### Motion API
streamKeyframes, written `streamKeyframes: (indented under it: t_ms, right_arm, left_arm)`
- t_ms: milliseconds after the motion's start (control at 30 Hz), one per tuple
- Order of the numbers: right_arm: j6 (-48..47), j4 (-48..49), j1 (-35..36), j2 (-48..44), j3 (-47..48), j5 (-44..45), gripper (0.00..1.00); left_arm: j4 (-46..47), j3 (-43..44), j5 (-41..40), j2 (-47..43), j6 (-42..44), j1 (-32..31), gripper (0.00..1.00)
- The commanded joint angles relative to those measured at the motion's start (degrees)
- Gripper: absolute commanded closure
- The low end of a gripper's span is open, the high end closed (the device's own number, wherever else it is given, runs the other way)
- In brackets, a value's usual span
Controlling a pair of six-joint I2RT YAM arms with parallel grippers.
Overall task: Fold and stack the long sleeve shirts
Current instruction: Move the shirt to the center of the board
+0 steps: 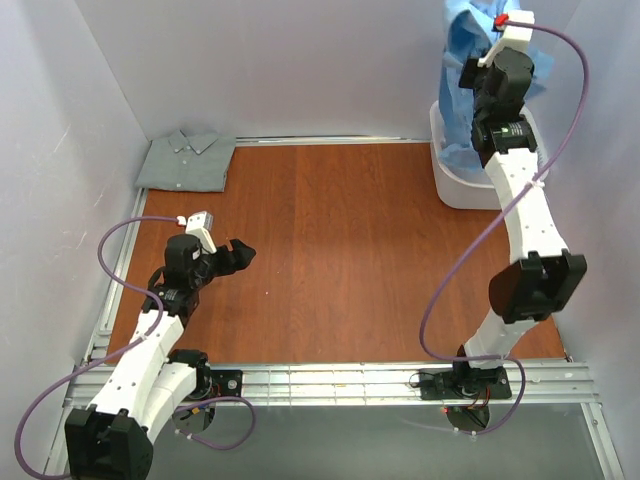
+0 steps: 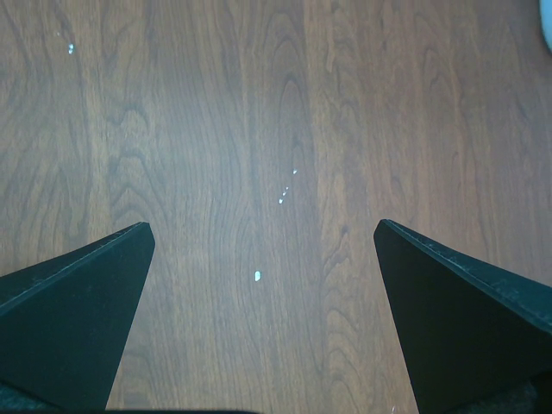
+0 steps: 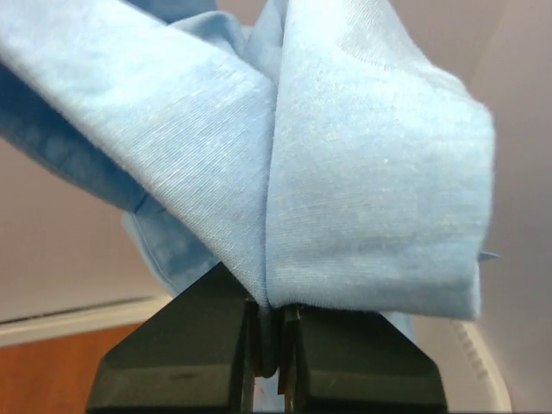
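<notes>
I'm pinching the light sky-blue cloth shirt (image 3: 371,190) with my right fingers (image 3: 198,345), dangling it over the white plastic basket (image 1: 455,185), upper right. Left fingers (image 2: 78,310) are hovering spread above the brown wooden tabletop (image 1: 340,250). Grey-green collared shirt (image 1: 187,160) is lying folded, upper left.

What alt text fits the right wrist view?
The right gripper is shut on a fold of the light blue shirt, which bunches above it and fills most of the frame. A strip of the wooden table shows at lower left, and the rim of the white basket at lower right.
</notes>
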Motion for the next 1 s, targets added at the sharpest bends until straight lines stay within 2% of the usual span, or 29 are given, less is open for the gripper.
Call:
streamKeyframes:
  t_ms: [0,233,333,433,567,733,800,833,867,933,967]
  right_arm:
    - [-5.8,8.2,3.2,-7.1,3.6,-1.7,0.99]
    - [-4.1,7.6,14.1,-22.1,-1.4,-13.8,0.99]
    - [0.7,6.8,18.5,-28.4,-8.3,-16.8,0.99]
    - [7.1,6.0,22.4,-34.2,-16.4,-19.8,0.99]
    - [14.7,0.1,26.0,-37.7,-24.9,-26.0,0.99]
    - [19.1,-5.6,27.7,-37.6,-38.8,-25.9,0.99]
    - [19.0,-6.2,27.6,-35.2,-42.1,-22.1,0.69]
    - [18.4,-6.6,27.4,-34.3,-43.5,-20.2,0.44]
    - [16.9,-8.3,27.4,-33.5,-45.5,-12.9,0.36]
    - [16.4,-11.0,26.4,-31.3,-46.4,-8.3,0.24]
    - [16.5,-13.3,26.0,-30.9,-47.0,-6.6,0.22]
  left_arm:
    - [0.8,-0.3,-0.9,-2.4,0.8,-0.5,0.02]
    - [0.2,-0.4,0.1,-4.4,-0.3,-0.6,0.02]
    - [-1.2,0.4,1.0,-5.8,-1.2,-0.6,0.02]
    - [-4.7,4.7,1.6,-7.8,-0.9,-0.6,0.02]
    - [-11.7,14.4,2.0,-8.5,0.6,-0.6,0.02]
    - [-15.7,17.5,4.4,-6.4,1.1,-0.6,0.02]
    - [-15.5,16.7,4.4,-6.3,0.2,-0.6,0.02]
    - [-15.2,16.4,5.1,-5.7,-0.1,-0.6,0.02]
    - [-15.0,16.1,5.9,-5.5,-0.5,-0.6,0.02]
    - [-14.4,14.9,7.3,-4.5,-1.4,-0.6,0.02]
    - [-14.1,14.1,8.6,-3.3,-2.5,-0.6,0.02]
